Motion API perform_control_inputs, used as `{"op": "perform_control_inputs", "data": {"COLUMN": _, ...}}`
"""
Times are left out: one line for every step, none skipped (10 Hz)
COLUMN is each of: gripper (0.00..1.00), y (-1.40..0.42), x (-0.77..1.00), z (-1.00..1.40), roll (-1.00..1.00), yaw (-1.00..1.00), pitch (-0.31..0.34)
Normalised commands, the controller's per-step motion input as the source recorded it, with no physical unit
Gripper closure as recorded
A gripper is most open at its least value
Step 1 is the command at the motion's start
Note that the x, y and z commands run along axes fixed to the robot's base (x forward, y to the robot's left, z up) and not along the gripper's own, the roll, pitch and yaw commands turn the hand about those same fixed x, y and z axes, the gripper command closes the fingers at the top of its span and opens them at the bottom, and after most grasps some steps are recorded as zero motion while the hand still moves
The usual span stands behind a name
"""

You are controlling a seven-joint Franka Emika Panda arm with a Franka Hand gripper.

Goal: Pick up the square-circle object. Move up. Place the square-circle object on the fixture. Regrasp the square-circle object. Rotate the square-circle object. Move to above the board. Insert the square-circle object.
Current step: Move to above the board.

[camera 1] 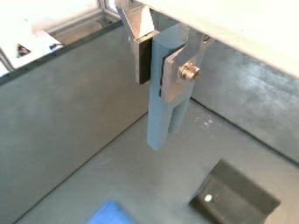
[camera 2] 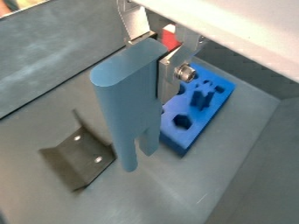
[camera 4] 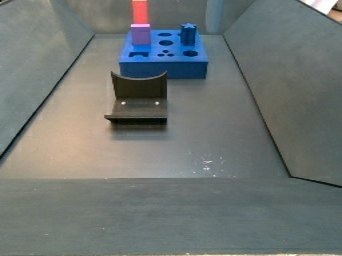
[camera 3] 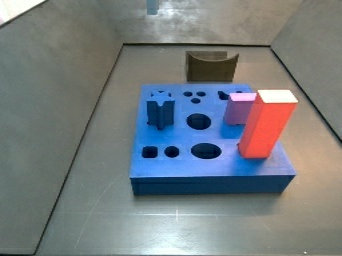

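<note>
Square-circle object: the light grey-blue peg [camera 1: 163,96] is hanging upright between the gripper fingers, clear of the floor, with most of its length sticking out past the fingertips. In a wrist view [camera 2: 126,105] its rounded face is showing.

Gripper: the gripper [camera 1: 162,61] is sitting high over the floor, out of frame in both side views. It's clamping down on the upper part of the peg, silver plates [camera 1: 177,74] pressing on either flank, so it's only open as wide as the peg.

Fixture: the dark bracket [camera 4: 138,96] is standing on the grey floor [camera 4: 174,150], near the board but apart from it. Nothing is resting in its curved hollow. Also visible in wrist views [camera 1: 236,198] [camera 2: 79,156], well below the peg tip.

Board: the bright blue block [camera 3: 181,150] is lying flat on the floor, with round and square holes in its top.

In the board: a tall red block [camera 3: 269,123] is standing at one edge, a small pink block [camera 3: 241,107] just beside it, and a dark blue piece [camera 3: 160,108] is poking up from another spot.
</note>
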Motion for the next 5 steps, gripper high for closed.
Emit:
{"op": "perform_control_inputs", "data": {"gripper": 1.00, "y": -1.00, "x": 0.22, "z": 0.22, "roll": 0.02, "yaw": 0.00, "pitch": 0.189}}
{"op": "perform_control_inputs", "data": {"gripper": 1.00, "y": -1.00, "x": 0.22, "z": 0.22, "roll": 0.01, "yaw": 0.00, "pitch": 0.159}}
{"op": "perform_control_inputs", "data": {"gripper": 1.00, "y": -1.00, "x": 0.23, "z": 0.22, "roll": 0.00, "yaw": 0.01, "pitch": 0.128}}
{"op": "perform_control_inputs", "data": {"gripper": 1.00, "y": -1.00, "x": 0.25, "z": 0.23, "roll": 0.00, "yaw": 0.01, "pitch": 0.119}}
{"op": "perform_control_inputs", "data": {"gripper": 1.00, "y": -1.00, "x": 0.26, "z": 0.23, "roll": 0.00, "yaw": 0.01, "pitch": 0.127}}
